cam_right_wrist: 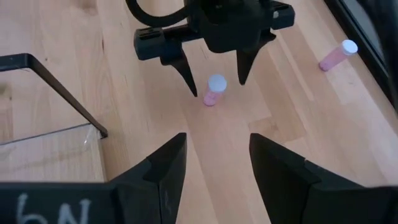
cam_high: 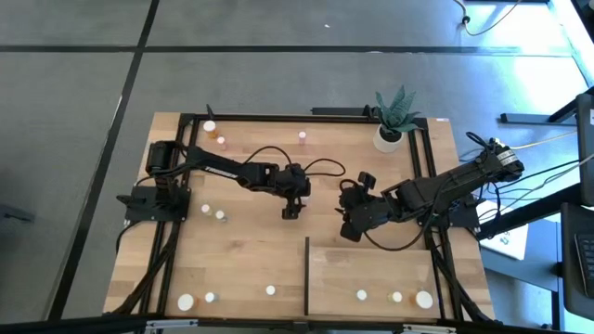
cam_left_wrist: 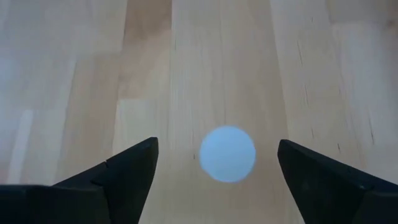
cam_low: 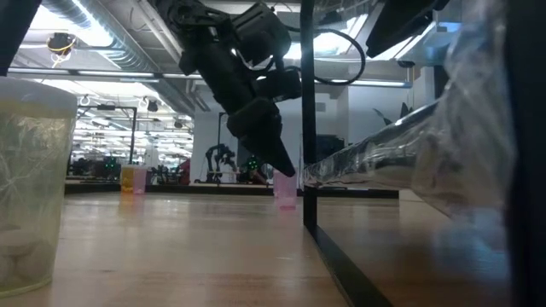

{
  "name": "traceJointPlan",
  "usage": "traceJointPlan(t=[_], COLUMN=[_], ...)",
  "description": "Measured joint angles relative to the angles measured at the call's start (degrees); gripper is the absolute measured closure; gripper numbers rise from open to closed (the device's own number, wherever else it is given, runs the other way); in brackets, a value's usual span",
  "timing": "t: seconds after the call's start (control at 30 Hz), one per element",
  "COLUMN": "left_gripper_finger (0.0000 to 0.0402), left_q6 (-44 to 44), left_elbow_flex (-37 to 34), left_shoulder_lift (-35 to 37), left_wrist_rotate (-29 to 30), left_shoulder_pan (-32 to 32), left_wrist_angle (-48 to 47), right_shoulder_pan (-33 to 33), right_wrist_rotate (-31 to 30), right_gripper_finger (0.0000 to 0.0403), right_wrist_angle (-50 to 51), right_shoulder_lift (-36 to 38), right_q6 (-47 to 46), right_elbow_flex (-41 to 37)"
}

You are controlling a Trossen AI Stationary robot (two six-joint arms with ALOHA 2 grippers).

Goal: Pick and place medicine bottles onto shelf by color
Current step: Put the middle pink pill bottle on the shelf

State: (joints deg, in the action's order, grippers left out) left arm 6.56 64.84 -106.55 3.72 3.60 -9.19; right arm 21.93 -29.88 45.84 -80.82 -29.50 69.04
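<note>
A small pink bottle with a white cap (cam_right_wrist: 214,92) stands upright on the wooden table. My left gripper (cam_right_wrist: 217,86) is open over it, pointing slantwise down, with one finger on each side of the bottle and a gap to each. From the left wrist view the cap (cam_left_wrist: 227,154) shows as a white disc between the fingers. My right gripper (cam_right_wrist: 217,137) hangs open and holds nothing, a little toward the table's right (cam_high: 351,229), above the shelf's far edge. The shelf (cam_high: 371,264) lies at the near right, with three bottles (cam_high: 396,297) along its near side.
More bottles stand at the far left (cam_high: 215,134), the far middle (cam_high: 303,136), the left (cam_high: 213,212) and the near left (cam_high: 210,298). A potted plant (cam_high: 394,125) stands at the far right. The shelf's dark upright edge (cam_high: 307,274) rises just right of the near bottles.
</note>
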Motion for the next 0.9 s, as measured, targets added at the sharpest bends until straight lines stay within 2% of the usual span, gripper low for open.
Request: traceJointPlan(t=[0.23, 0.9], left_gripper_finger=[0.0120, 0.0266], left_q6=[0.0, 0.0], left_elbow_flex=[0.0, 0.0], left_shoulder_lift=[0.0, 0.0], left_wrist_rotate=[0.0, 0.0], left_shoulder_pan=[0.0, 0.0], left_wrist_angle=[-0.1, -0.2], right_shoulder_pan=[0.0, 0.0], right_wrist_rotate=[0.0, 0.0], right_gripper_finger=[0.0225, 0.0225], right_wrist_angle=[0.0, -0.2], right_shoulder_lift=[0.0, 0.0], right_q6=[0.0, 0.0], right_elbow_flex=[0.0, 0.0])
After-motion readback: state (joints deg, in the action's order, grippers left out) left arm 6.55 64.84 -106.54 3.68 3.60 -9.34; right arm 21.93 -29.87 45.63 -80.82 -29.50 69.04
